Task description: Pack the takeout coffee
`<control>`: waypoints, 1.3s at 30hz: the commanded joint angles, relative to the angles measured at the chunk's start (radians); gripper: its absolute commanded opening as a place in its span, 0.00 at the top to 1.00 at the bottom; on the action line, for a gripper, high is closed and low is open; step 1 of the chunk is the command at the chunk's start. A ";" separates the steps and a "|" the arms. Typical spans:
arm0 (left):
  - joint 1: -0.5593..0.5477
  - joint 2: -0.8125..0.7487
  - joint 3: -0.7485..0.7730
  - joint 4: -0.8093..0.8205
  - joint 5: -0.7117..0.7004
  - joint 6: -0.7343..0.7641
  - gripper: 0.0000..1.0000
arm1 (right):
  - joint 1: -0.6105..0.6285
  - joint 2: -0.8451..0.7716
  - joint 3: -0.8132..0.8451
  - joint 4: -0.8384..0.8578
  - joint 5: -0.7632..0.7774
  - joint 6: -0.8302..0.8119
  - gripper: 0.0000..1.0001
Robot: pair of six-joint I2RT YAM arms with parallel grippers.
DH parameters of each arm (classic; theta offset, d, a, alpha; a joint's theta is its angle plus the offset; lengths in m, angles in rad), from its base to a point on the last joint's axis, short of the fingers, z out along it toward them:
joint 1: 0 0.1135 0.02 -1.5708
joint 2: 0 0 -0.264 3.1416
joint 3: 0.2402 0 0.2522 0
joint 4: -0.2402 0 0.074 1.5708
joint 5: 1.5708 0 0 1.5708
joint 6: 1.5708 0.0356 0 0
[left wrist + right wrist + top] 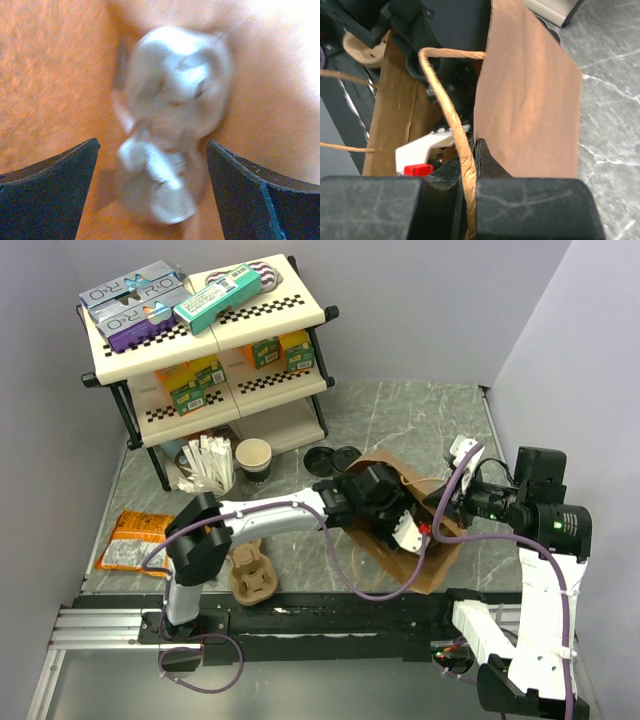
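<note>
The left arm [270, 512] stretches out low and nearly level, its wrist tipped downward at the far end. The left gripper [152, 147] stands wide, its two dark fingers [50, 185] well apart, one on each side. The right arm [548, 580] rises, then folds inward. The right gripper [469, 152] has its jaws pressed together on a twine handle [442, 95] running up between them.

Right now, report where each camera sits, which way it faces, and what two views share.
Top external: above and behind the bases, looking down on table, shelf rack, paper bag; left arm and right arm show.
Left wrist: inside the bag, facing a blurred white object; left gripper open.
Right wrist: at the bag's rim, looking along its wall; right gripper shut on rim and twine handle.
Shared: top and right wrist both show the bag.
</note>
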 commanded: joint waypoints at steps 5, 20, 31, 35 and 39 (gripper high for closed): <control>0.025 -0.185 0.100 0.038 0.280 -0.283 0.03 | 0.001 0.025 -0.001 -0.033 0.085 0.141 1.00; 0.033 -0.159 0.282 0.033 0.472 -0.634 0.00 | -0.091 0.071 0.032 -0.083 0.085 0.106 1.00; 0.034 -0.164 0.340 0.130 0.431 -0.769 0.01 | -0.158 0.096 0.082 -0.121 0.105 0.076 1.00; 0.034 -0.198 0.380 0.101 0.437 -0.773 0.01 | -0.176 0.135 0.122 -0.169 0.105 0.041 1.00; 0.042 -0.274 0.364 0.043 0.414 -0.741 0.01 | -0.210 0.227 0.237 -0.247 0.084 0.026 1.00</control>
